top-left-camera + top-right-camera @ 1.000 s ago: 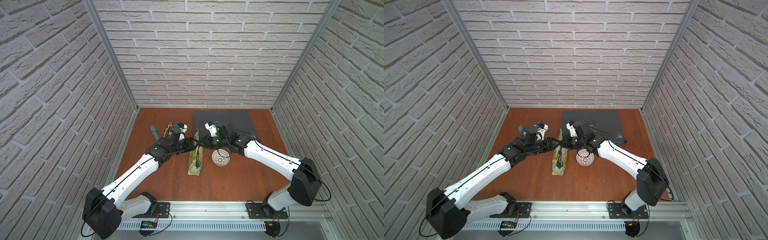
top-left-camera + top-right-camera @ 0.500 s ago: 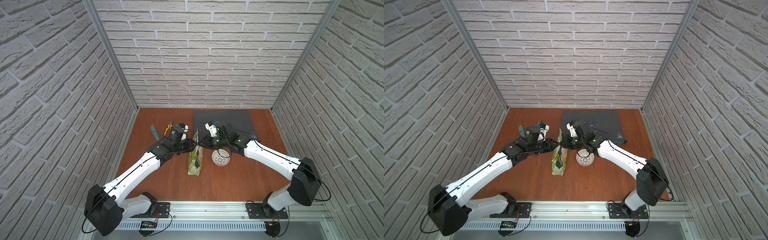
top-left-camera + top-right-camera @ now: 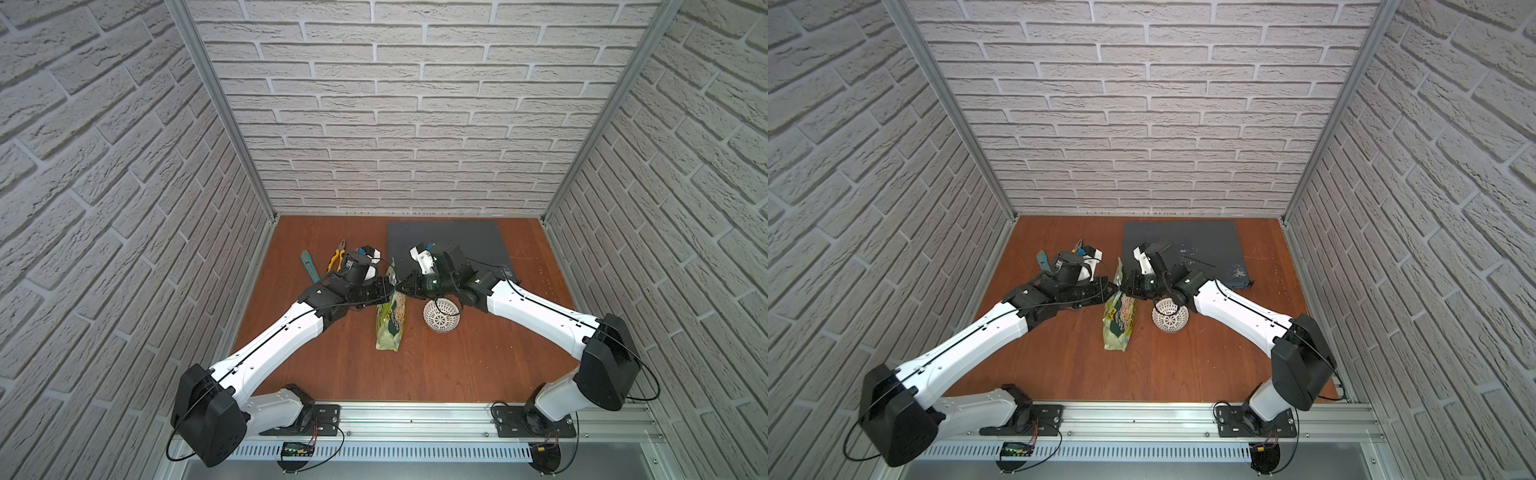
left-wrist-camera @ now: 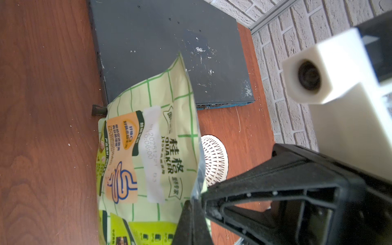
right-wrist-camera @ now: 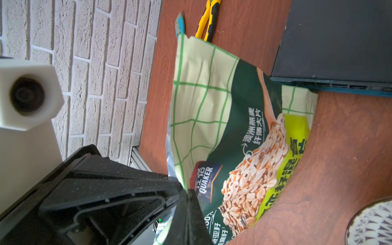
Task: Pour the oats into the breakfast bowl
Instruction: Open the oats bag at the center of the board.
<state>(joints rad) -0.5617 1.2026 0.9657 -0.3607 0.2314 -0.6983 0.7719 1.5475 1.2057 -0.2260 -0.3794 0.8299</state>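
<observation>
The left hand (image 3: 390,288) is pressing its fingers together on the raised top edge of the pouch (image 3: 390,321), pinching the film from its own side. The right hand (image 3: 406,287) is doing the same from the opposite side, so the two hands are meeting almost tip to tip with only the pouch's edge between them. In the right wrist view a sliver of silvery lining is showing at that pinched edge, though I cannot tell how far the mouth is open.

From the hands the pouch is running down and back towards the arms' bases, its long axis pointing from the far wall to the near rail, its bottom end resting on the desk (image 3: 457,365). The oats are not showing anywhere loose; I am taking them to be inside the pouch.

The breakfast bowl (image 3: 441,316) is standing upright just beside the pouch on the right arm's side, partly under that arm's wrist, and it is looking empty. So the bowl is lying sideways from the pouch's axis, not ahead of the mouth, and the right arm is the nearer one.
</observation>
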